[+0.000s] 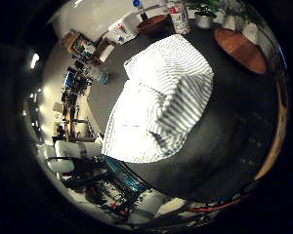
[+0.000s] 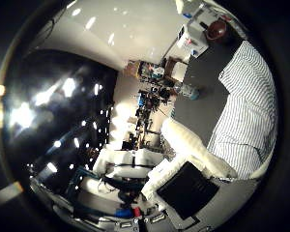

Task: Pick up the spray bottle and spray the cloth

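Observation:
A white and grey striped cloth lies crumpled on the dark table, filling the middle of the right little finger side palm view. A clear, bluish bottle, apparently the spray bottle, stands at the table's edge by the cluttered shelves. My right hand shows as white fingers reaching in beside the cloth in the right thumb side palm view. They look relaxed, with nothing between them. The hand hovers above the cloth and away from the bottle.
A round wooden board lies on the table. A white box stands at the table's far side, and another box and a brown bowl sit beyond the cloth. Cluttered shelves stand past the table's edge.

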`<state>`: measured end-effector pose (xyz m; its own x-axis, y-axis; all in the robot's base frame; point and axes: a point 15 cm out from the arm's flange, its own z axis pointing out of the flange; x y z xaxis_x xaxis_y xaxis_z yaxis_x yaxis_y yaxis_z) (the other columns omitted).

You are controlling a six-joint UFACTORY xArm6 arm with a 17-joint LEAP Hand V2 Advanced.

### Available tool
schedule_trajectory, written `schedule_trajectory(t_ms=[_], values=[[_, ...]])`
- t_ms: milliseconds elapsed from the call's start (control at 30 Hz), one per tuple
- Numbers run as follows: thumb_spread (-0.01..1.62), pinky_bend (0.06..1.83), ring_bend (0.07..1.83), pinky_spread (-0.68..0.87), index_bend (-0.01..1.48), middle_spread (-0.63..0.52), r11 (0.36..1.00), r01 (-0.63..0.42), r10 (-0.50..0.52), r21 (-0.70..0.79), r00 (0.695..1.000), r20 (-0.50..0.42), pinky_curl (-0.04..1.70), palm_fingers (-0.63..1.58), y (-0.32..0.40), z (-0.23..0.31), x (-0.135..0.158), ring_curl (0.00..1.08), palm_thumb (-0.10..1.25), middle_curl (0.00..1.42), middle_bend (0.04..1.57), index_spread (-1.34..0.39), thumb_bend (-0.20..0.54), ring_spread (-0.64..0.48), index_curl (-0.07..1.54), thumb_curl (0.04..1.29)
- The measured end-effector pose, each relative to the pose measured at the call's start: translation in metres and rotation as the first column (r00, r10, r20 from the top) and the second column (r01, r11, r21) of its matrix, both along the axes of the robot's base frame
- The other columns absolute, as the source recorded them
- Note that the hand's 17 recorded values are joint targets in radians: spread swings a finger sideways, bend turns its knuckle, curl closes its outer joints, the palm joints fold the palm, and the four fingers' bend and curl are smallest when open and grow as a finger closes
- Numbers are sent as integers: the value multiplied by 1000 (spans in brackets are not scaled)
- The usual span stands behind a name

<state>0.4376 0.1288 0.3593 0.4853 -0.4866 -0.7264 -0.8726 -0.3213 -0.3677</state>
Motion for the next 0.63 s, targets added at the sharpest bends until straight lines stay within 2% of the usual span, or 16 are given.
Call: schedule_trajectory(t_ms=[267, 633], values=[[1119, 393, 301, 429, 189, 51, 996, 86, -86, -24, 996, 6, 268, 289, -61, -1, 3, 249, 691, 299, 178, -274, -20, 118, 370, 373], [1121, 407, 302, 436, 195, 51, 991, 132, -132, -23, 991, 2, 265, 291, -123, -9, -13, 256, 695, 293, 176, -269, -20, 119, 384, 376]])
